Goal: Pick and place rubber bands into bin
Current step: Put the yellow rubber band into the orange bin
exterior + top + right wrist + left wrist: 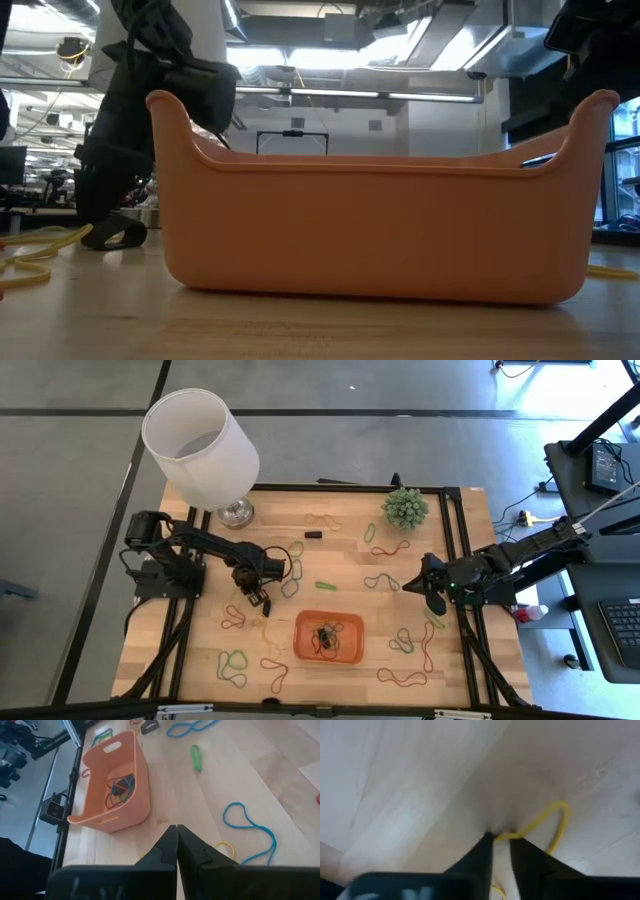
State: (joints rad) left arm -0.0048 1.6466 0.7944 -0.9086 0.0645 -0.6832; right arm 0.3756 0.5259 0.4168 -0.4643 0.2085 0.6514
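Bin [352, 651]: one; grippers: two.

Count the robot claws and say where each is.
2. The left claw, up-left of the bin, pinches a yellow rubber band. The right claw, shut, is up-right of the bin.

Overhead view and close, level tabletop view share the orange bin [329, 636].
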